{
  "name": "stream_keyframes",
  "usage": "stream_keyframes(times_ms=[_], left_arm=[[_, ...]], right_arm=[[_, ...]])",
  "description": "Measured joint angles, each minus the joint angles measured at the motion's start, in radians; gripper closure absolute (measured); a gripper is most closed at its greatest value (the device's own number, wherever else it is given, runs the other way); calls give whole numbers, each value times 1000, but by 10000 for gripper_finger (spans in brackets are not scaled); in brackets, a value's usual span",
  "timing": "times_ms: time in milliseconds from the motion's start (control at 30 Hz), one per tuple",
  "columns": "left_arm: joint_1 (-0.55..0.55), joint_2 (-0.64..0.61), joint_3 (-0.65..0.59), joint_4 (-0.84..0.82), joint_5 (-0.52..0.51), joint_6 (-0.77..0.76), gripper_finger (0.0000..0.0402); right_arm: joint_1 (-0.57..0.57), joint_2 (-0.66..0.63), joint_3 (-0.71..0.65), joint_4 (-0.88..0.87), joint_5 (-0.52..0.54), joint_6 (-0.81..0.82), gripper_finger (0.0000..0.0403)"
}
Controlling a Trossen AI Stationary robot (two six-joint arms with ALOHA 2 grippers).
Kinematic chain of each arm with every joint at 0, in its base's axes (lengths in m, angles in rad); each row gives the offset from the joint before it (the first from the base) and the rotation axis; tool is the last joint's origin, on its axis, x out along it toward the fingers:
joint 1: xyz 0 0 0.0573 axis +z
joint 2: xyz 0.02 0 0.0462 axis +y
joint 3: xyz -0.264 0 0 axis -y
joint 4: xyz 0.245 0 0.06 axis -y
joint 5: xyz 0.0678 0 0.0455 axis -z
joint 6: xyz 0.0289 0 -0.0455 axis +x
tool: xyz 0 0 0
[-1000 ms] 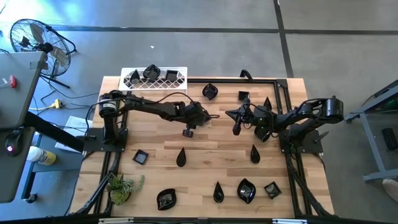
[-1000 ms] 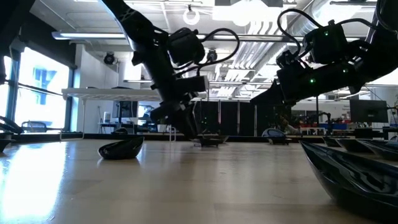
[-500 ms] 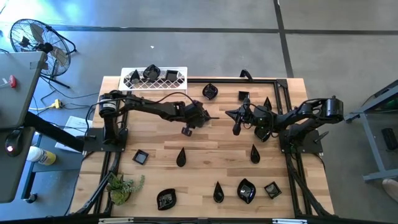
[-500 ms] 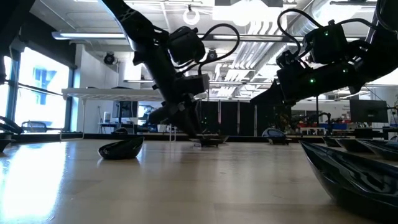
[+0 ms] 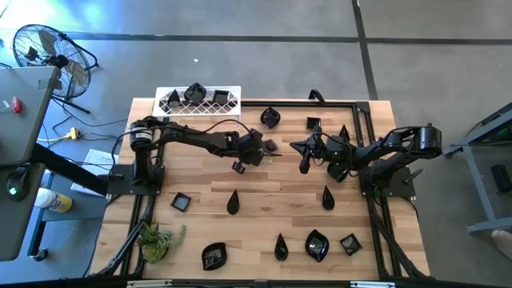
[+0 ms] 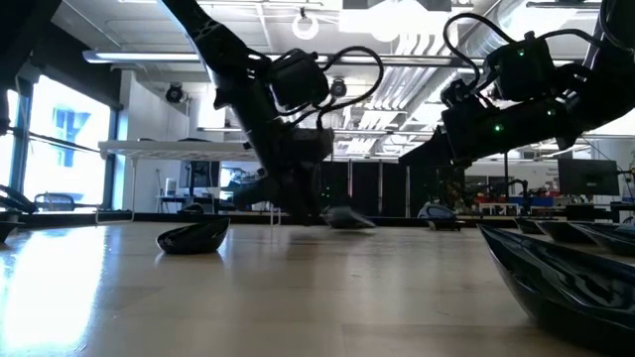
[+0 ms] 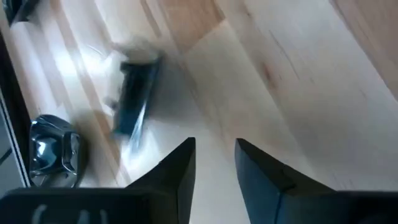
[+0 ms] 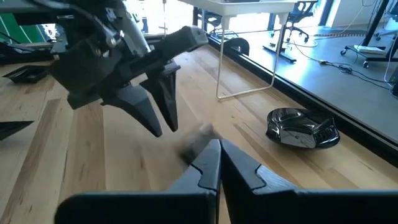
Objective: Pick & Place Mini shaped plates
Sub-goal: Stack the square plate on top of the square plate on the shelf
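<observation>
1. High view shows the left gripper (image 5: 258, 152) near the middle of the wooden tabletop (image 5: 264, 200). Its jaws are open with a small gap and hold nothing.
2. A small black plate (image 5: 271, 146) lies just beside the left gripper, at about 2 o'clock from it. The left wrist view shows this plate (image 7: 134, 96) blurred on the wood, a little past the two dark fingers (image 7: 177, 171). I cannot tell if it lies flat.
3. The right gripper (image 5: 304, 164) hangs at 3 o'clock from the left one. Its jaws are shut tight and empty.
4. A leaf-shaped plate (image 5: 270, 118) lies at 12 o'clock, near the far edge. The right wrist view shows it (image 8: 302, 128) shiny on the wood.
5. More mini shaped plates are spread over the near half. A square plate (image 5: 181, 201) lies at 8 o'clock. A teardrop plate (image 5: 233, 202) lies to the right of it. Another teardrop plate (image 5: 327, 198) lies at 4 o'clock.
6. A white rack (image 5: 200, 100) sits at 11 o'clock on the far edge, with dark plates on it.
7. A green plant (image 5: 158, 238) stands at 7 o'clock.
</observation>
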Motion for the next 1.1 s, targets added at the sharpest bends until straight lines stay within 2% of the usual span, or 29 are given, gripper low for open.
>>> stream_keyframes(times_ms=[333,467,633,700,767,967,1100], left_arm=[[1,6,-1,42,-20,-25,287],[1,-1,-1,19,91,-146,295],[7,-20,-11,35,275,-355,357],[8,-20,-39,67,346,-431,387],[7,-17,-76,133,409,-504,395],[-8,-101,-239,408,416,-693,396],[-8,-187,-389,602,417,-810,399]], right_arm=[[0,0,0,0,-1,0,400],[0,0,0,-17,6,44,400],[1,0,57,-180,101,176,378],[4,0,103,-298,122,211,354],[11,0,159,-415,138,242,322],[16,0,301,-708,132,328,195],[15,26,371,-793,123,384,118]])
